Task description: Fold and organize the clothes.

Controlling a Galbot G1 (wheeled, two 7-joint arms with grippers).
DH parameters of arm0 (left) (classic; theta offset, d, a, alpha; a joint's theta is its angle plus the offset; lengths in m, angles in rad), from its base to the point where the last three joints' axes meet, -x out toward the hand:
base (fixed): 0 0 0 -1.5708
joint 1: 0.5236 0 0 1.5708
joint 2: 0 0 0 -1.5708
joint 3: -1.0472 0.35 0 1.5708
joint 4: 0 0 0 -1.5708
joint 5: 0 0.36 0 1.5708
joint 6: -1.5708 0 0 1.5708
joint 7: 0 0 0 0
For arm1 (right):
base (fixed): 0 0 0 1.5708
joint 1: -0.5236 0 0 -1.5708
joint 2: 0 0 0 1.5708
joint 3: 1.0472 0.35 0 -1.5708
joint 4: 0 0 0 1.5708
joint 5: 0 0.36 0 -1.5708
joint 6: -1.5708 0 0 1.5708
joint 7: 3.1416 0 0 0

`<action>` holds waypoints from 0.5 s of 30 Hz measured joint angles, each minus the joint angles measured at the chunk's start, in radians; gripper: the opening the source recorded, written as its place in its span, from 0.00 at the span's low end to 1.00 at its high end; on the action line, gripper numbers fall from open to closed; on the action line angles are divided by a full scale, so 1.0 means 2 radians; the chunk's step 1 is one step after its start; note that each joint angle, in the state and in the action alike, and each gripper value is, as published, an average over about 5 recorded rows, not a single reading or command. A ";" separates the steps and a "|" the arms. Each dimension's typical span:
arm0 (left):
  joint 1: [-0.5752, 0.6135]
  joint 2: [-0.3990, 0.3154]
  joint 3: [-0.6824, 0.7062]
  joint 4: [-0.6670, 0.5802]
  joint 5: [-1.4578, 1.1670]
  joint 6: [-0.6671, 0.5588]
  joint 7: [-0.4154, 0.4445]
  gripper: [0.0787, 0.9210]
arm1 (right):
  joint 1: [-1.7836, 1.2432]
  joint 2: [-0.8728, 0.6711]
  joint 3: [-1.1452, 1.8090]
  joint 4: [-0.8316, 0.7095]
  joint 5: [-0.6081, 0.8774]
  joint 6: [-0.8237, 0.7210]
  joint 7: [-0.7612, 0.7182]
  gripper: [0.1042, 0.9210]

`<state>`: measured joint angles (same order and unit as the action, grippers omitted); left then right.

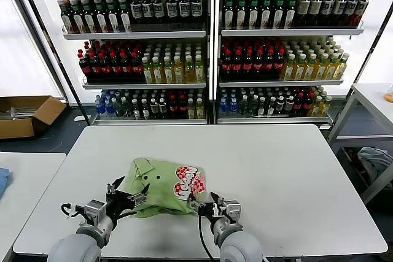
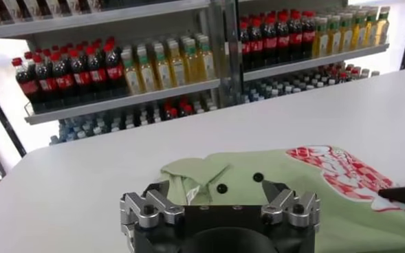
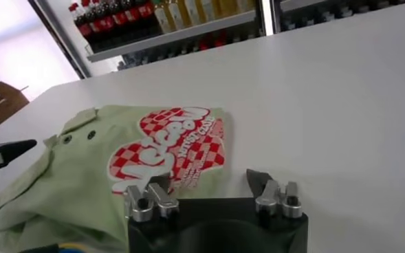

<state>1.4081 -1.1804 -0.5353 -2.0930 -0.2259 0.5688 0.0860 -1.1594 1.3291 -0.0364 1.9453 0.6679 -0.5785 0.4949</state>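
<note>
A folded light green cotton polo shirt [image 1: 164, 186] with dark buttons and a red-and-white checkered logo is seen lying on the white rectangular desk [image 1: 276, 176], toward its near edge and a little left of the middle. The collar is turned to the far left side of the bundle, the logo to the right side, facing up. The lower near edge of the cloth is bunched and rumpled rather than flat.

The left gripper [image 1: 129, 199] is placed at the near left edge of the shirt, its jaws spread wide apart. In the left wrist view the two fingertips [image 2: 159, 189] are seen standing on either side of the collar and button area, well above the fabric; nothing is clamped between them, and they do not touch the cloth.

The right gripper [image 1: 206, 204] is placed at the near right corner of the shirt, just below the logo. Its jaws are seen parted in the right wrist view [image 3: 209, 189], with the edge of the printed fabric lying by one finger and bare desk by the other. No cloth is held in them.

Behind the desk, metal shelves [image 1: 209, 32] packed with rows of bottled drinks are seen, and an open brown cardboard box [image 1: 27, 115] is seen on the floor at the far left.
</note>
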 measured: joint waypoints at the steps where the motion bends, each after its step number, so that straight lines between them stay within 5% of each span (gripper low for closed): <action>1: 0.000 0.000 0.000 0.000 -0.001 0.000 0.000 0.88 | 0.001 0.001 -0.002 -0.002 -0.001 0.000 0.000 0.74; 15: -0.003 -0.002 -0.002 0.003 -0.012 0.001 -0.005 0.88 | 0.005 0.006 -0.011 -0.017 -0.018 0.001 -0.002 0.27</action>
<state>1.4015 -1.1844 -0.5387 -2.0862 -0.2498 0.5712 0.0766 -1.1490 1.3405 -0.0582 1.9120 0.6324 -0.5775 0.4901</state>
